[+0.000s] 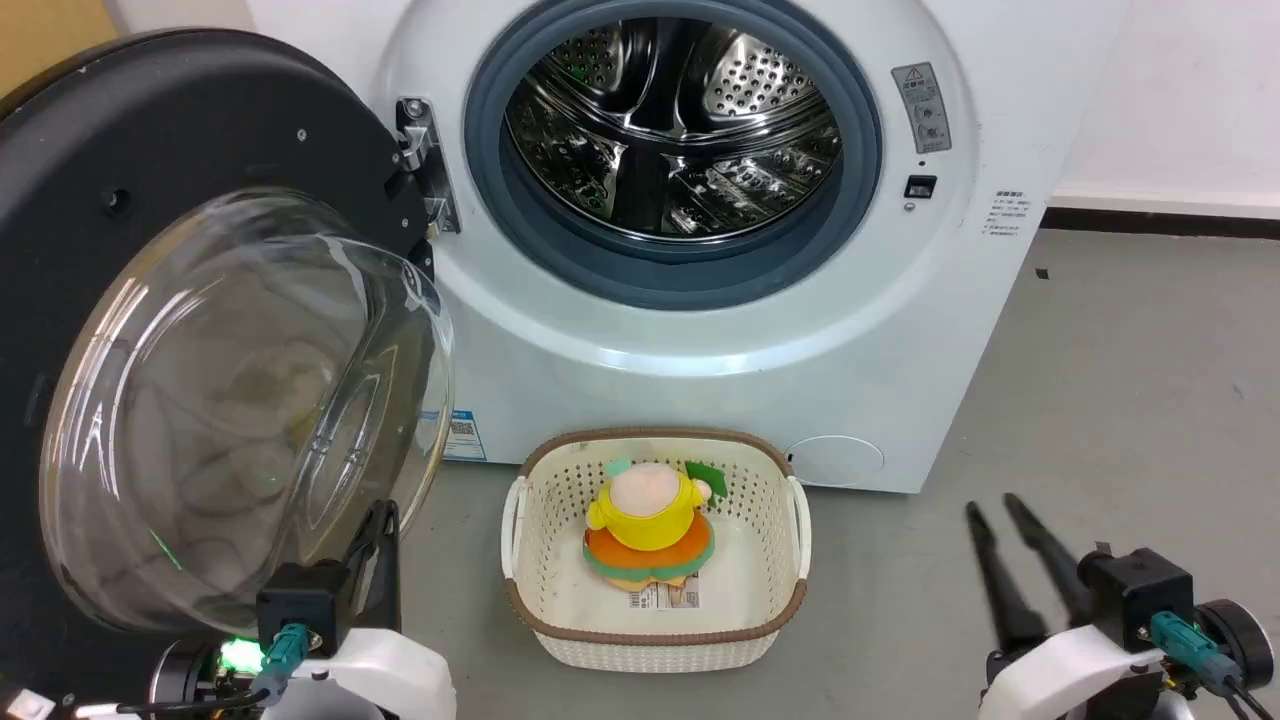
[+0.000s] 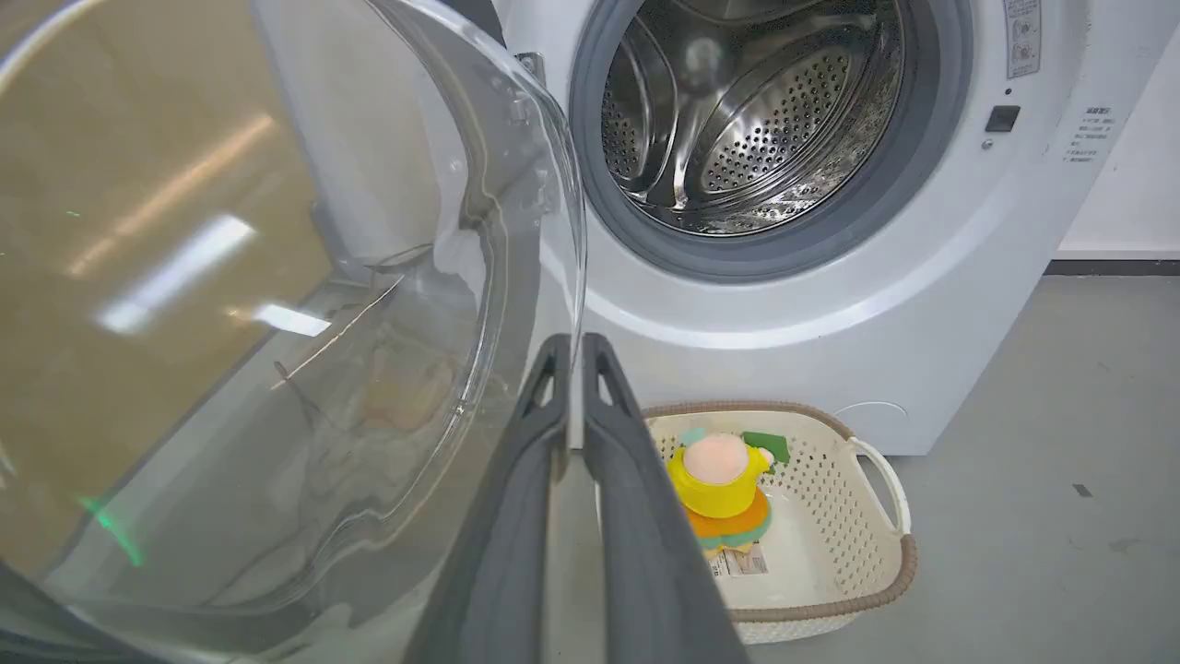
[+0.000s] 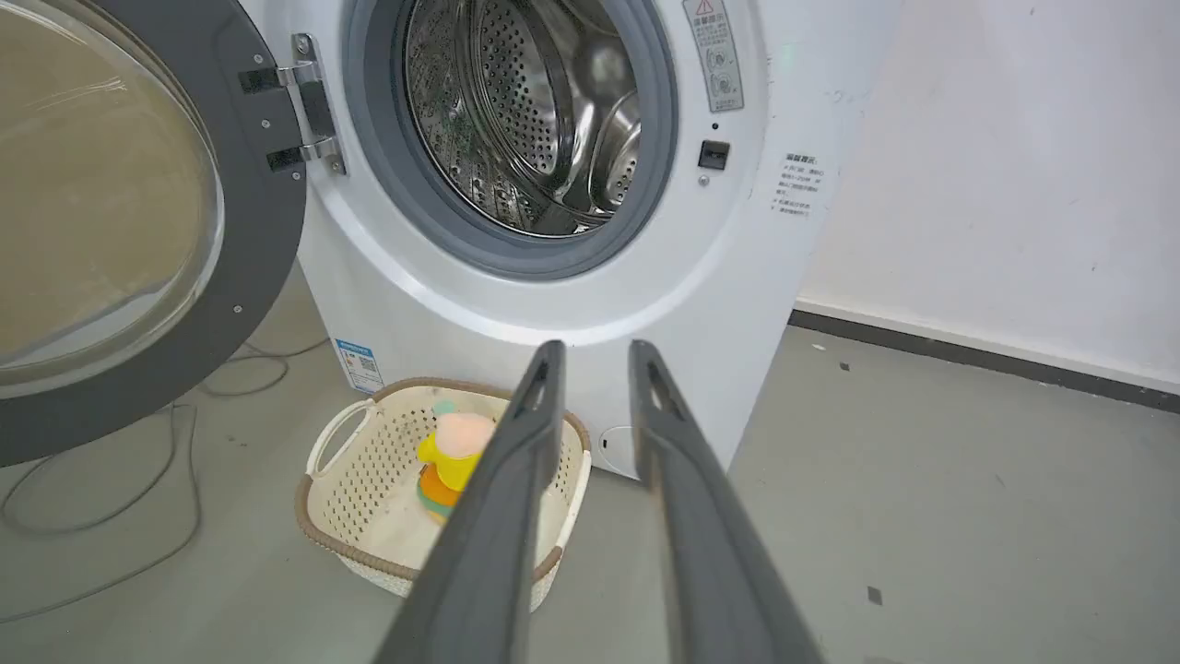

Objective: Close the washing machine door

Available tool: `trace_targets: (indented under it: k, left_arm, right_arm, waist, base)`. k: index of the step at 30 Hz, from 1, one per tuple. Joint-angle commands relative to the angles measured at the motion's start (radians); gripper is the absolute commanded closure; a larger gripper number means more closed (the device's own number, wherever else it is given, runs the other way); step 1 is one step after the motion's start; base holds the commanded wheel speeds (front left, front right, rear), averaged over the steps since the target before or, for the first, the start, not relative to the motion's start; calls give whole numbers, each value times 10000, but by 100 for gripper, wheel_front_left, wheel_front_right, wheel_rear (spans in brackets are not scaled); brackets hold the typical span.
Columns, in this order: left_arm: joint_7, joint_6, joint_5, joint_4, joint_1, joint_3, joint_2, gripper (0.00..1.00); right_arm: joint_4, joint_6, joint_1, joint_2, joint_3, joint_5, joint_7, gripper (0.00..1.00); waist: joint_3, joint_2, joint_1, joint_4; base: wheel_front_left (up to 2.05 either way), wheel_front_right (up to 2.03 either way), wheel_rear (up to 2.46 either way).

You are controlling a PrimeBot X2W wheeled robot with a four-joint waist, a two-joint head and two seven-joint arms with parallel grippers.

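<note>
The washing machine (image 1: 720, 340) is a white front-loader with its steel drum (image 1: 670, 130) exposed. The washing machine door (image 1: 200, 130) hangs wide open on its left, hinged at a metal bracket (image 1: 420, 160), and its clear glass bowl (image 1: 240, 400) bulges toward me. My left gripper (image 1: 385, 512) is shut and empty, its tips beside the bowl's lower right edge. The left wrist view places that gripper (image 2: 575, 343) right against the edge of the glass (image 2: 277, 277); whether it touches I cannot tell. Low on the right, my right gripper (image 1: 991, 503) is half open and empty, away from the door.
A cream perforated basket (image 1: 655, 437) holding a yellow and orange plush toy (image 1: 650, 520) stands on the grey floor in front of the machine, between my arms. Loose cables (image 3: 111, 516) lie on the floor under the door. A white wall (image 3: 1014, 184) runs right of the machine.
</note>
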Motion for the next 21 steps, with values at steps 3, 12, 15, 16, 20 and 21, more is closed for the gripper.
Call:
trace_targets:
  k: [3,12,15,16,20,21]
  left_arm:
    - [-71,35,-21,14,3,-41,0,0]
    - [-259,130,-75,23,7,-148,0,0]
    - [-321,158,-93,18,14,-179,0,0]
    - [-342,168,-100,17,17,-187,0,0]
    - [-425,204,-121,9,28,-217,2,0]
    - [-446,212,-126,7,30,-226,2,0]
  right_arm:
    - [27,0,8,1,-15,69,-67,0]
    - [106,1,14,0,-8,237,-256,0]
    - [122,1,23,-1,-5,294,-319,0]
    - [122,1,26,-1,-3,314,-340,0]
    - [118,1,50,-1,6,390,-423,0]
    - [118,1,58,-1,13,406,-444,0]
  waist:
    - [1,0,0,0]
    - [-3,0,0,27]
    - [-10,0,0,63]
    - [-13,0,0,79]
    - [-25,0,0,163]
    - [-29,0,0,191]
  base:
    - [0,0,0]
    - [0,0,0]
    - [0,0,0]
    - [0,0,0]
    - [0,0,0]
    - [0,0,0]
